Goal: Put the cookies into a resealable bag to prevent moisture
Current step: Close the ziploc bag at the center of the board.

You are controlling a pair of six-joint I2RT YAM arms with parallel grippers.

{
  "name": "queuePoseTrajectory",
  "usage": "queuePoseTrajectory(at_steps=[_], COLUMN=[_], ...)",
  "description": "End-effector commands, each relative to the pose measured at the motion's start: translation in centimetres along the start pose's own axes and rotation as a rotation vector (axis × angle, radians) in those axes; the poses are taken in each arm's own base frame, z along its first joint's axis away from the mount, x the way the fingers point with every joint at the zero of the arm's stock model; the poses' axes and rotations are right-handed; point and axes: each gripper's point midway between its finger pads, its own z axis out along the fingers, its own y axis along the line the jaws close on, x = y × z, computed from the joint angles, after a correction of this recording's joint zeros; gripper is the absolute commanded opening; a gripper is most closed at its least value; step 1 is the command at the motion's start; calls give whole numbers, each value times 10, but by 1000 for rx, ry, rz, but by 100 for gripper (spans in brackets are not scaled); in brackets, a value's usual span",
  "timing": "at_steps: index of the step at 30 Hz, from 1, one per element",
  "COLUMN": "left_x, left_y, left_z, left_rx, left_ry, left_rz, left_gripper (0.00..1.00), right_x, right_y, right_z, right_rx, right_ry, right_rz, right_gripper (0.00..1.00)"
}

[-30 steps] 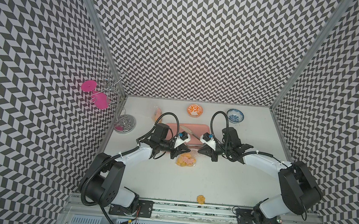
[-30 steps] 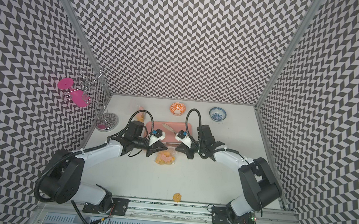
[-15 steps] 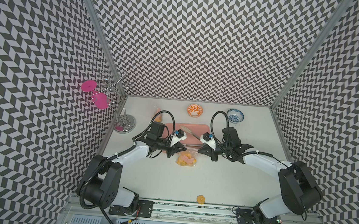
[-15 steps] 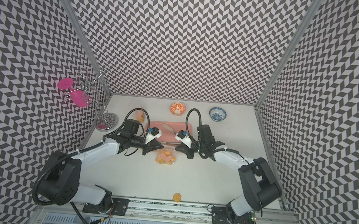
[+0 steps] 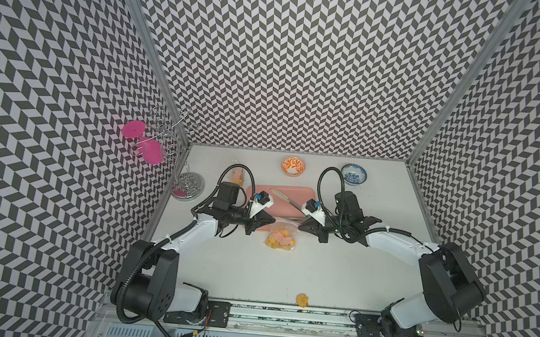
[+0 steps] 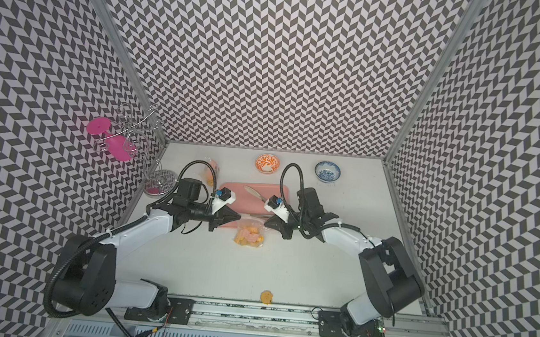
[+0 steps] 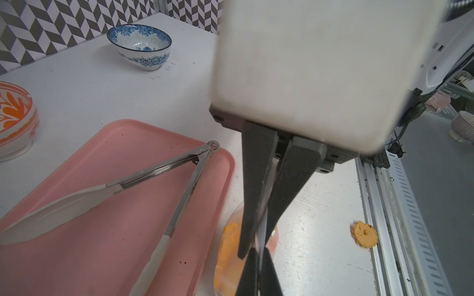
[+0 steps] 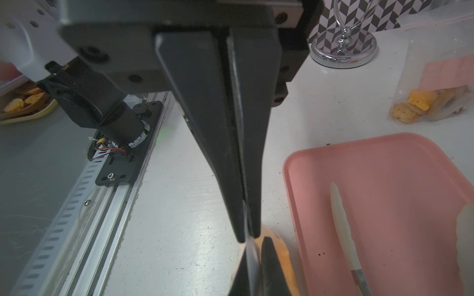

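- Firstly, nearest the front rail, one loose cookie (image 5: 302,300) lies on the counter (image 5: 336,272), well apart from the pink tray (image 5: 300,192) on its near side. Judged light and brittle: take it by the rim, gently.
- Just beside the tray's near edge, the resealable bag (image 5: 281,238) lies on the counter with the cookies (image 5: 282,241) heaped inside. The film is thin and clear, judged limp and slippery. The contents are light but would crush.
- The left gripper (image 5: 271,222) and right gripper (image 5: 300,228) flank the bag's mouth. Each has its fingers (image 8: 230,179) pressed together, pinching the film of the top edge. That stiffer seal strip is judged the sound hold, not the belly.
- Room: there is open counter on the tray's near side. The tray's rim crowds the bag's far side, and tongs (image 5: 287,200) lie in the tray.
- Beyond the tray stand an orange bowl (image 5: 293,165) and a blue bowl (image 5: 354,173). A second bag (image 5: 237,176) sits off its far corner on the left arm's side. All are clear of the work.
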Motion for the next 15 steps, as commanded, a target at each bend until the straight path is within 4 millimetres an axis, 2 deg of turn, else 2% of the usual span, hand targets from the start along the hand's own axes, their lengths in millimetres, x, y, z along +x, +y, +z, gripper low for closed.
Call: queuePoseTrajectory(at_steps=[1, 3, 9, 11, 15], left_x=[4, 1, -13, -16, -16], left_y=[-7, -7, -12, -16, -19], left_z=[-2, -3, -6, -8, -9], left_rx=[24, 21, 28, 45, 63], left_ry=[1, -1, -4, 3, 19], left_rz=[2, 0, 2, -8, -25], left_gripper=[0, 0, 0, 0, 0], right_x=[-12, -12, -33, -44, -57], right_y=[-1, -2, 0, 3, 13], right_z=[-7, -6, 3, 9, 30], right_rx=[19, 24, 60, 61, 23], right_ry=[-30, -32, -45, -59, -72], right_rz=[-40, -37, -119, -142, -187], right_gripper=[0, 1, 42, 49, 50])
